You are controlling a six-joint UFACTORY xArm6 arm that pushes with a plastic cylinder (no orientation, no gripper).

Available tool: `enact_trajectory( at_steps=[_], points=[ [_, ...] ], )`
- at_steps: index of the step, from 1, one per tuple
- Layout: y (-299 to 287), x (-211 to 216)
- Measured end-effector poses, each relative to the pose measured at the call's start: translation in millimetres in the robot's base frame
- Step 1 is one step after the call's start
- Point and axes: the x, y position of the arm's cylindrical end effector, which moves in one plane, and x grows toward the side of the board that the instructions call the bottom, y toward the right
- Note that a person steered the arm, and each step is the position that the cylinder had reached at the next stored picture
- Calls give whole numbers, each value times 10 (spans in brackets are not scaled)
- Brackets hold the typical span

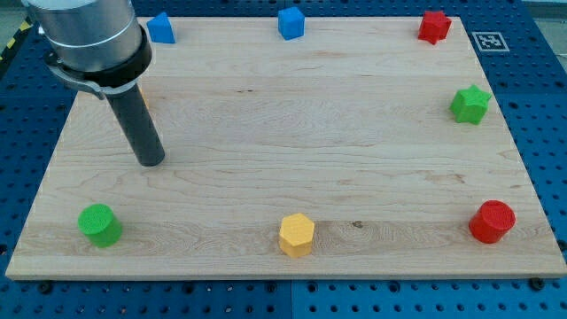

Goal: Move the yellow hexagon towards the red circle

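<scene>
The yellow hexagon (296, 235) lies near the board's bottom edge, at the middle. The red circle (492, 221) lies near the bottom right corner, far to the hexagon's right. My tip (151, 160) rests on the board at the view's left, well up and left of the yellow hexagon and touching no block.
A green circle (99, 224) lies at the bottom left. A blue block (160, 28) and a blue cube (291, 23) lie along the top edge. A red star-like block (434, 27) is at the top right. A green star (469, 105) is at the right edge.
</scene>
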Motion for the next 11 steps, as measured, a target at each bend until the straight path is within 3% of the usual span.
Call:
enact_trajectory(
  at_steps=[11],
  points=[
    [-311,-17]
  ],
)
